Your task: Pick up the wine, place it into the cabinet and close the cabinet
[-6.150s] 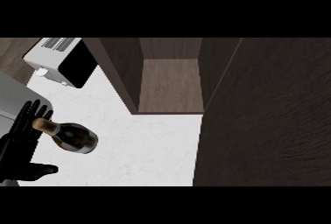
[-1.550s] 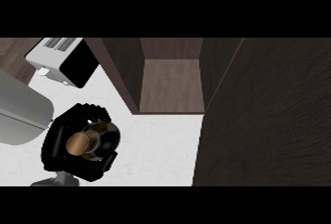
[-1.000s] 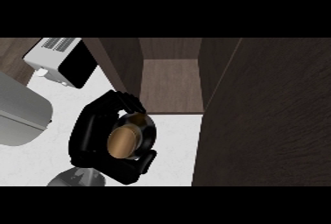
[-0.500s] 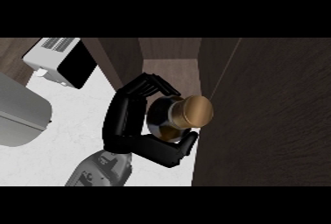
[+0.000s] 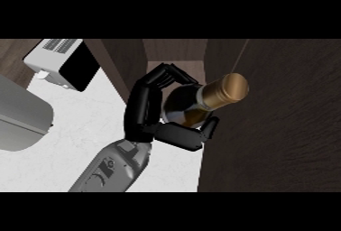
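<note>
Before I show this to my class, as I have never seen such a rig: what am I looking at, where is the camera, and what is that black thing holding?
This is a humanoid robot at a kitchen counter. The one picture is taken from its head, looking steeply down, so all you see of the robot is a grey forearm coming in from the lower edge. The black thing is its left hand. Its fingers and thumb are curled round a wine bottle with a gold top, held up beside the dark wooden cabinet, whose opening shows near the top. On the white counter stands a white and black appliance, at the upper left. The right hand is not in view.
</note>
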Motion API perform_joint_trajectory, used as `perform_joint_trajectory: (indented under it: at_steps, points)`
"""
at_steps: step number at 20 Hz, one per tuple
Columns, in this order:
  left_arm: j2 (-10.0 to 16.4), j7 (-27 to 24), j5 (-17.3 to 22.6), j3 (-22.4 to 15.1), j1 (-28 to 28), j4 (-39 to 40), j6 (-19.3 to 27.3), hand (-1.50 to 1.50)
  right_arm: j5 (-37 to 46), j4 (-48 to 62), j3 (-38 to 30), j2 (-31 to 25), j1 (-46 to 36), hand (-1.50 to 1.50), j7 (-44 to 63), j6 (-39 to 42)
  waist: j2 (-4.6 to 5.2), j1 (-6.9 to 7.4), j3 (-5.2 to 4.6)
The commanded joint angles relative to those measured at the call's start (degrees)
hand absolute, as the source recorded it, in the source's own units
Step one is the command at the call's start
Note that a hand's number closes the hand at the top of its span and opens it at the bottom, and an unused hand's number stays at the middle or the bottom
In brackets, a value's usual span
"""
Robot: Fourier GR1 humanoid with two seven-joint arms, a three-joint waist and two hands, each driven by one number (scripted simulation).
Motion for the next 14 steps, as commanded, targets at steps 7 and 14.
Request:
perform_joint_trajectory:
  at_steps: [7, 14]
  points:
    - [0.0, -5.3, 4.3, 1.0, -0.2, 5.2, 1.5, 1.50, -7.1, -6.6, -5.4, -1.4, 2.4, -1.50, 1.0, 1.7, 0.03, -0.03, 0.00]
    - [0.0, -14.6, 11.4, -2.3, 0.4, 11.6, 4.3, 1.50, -5.5, -1.4, -4.5, -1.1, -1.5, -1.50, -0.1, 1.3, 0.10, 0.01, -0.01]
